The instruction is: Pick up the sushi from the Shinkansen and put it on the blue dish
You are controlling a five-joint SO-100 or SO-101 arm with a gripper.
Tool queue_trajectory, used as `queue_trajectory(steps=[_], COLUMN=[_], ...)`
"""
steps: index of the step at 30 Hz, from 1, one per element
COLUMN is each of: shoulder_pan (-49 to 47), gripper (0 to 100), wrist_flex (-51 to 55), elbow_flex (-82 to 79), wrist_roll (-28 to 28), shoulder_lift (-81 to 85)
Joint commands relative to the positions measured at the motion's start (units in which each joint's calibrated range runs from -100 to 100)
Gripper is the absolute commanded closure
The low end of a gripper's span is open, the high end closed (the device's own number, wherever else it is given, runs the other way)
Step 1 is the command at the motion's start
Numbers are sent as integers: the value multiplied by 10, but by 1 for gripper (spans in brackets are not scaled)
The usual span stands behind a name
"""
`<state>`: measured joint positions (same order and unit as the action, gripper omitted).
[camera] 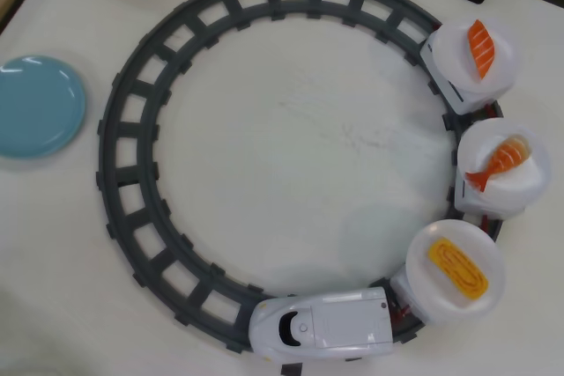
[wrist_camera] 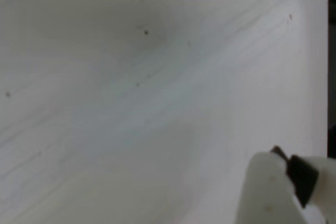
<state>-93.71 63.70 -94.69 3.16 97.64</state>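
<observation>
White table (camera: pixel 291 129) fills the overhead view, bare and faintly scuffed at its middle. Grey ring track (camera: pixel 123 121) lies on it, the largest thing present, nearly touching the top and bottom edges of that view.

Blue dish (camera: pixel 35 105) sits at the far left, outside the ring and near it, cut off by the frame edge, nothing on it.

Shinkansen (camera: pixel 322 325) stands on the bottom arc of the track, nose toward the left, black window showing. Behind it three white plates curve up the right side of the ring. Nearest plate (camera: pixel 423 283) carries the sushi (camera: pixel 457 269), a yellow-orange ridged egg piece lying at a slant, well apart from the blue dish. Middle plate (camera: pixel 529 184) holds a shrimp piece (camera: pixel 502 163) with its tail pointing lower left. Top plate (camera: pixel 458 41) holds a salmon piece (camera: pixel 481 47).

Wrist view is blurred: mostly pale table surface, with part of the gripper (wrist_camera: pixel 281 182) entering at the lower right, a white body with a dark piece on it. Jaws: cannot tell whether spread or closed. Nothing seen held.
</observation>
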Motion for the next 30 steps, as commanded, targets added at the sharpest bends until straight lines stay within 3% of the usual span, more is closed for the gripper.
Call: queue_trajectory(steps=[1, 10, 15, 20, 25, 30], shoulder_pan=[66, 422, 561, 699, 846, 977], gripper=[97, 97, 88, 87, 87, 87], wrist_flex=[-17, -193, -270, -327, -289, -73], elbow_flex=[43, 179, 251, 417, 648, 878], wrist_roll=[-32, -164, -171, -170, -155, -65], shoulder_lift=[4, -16, -166, -407, -605, -697])
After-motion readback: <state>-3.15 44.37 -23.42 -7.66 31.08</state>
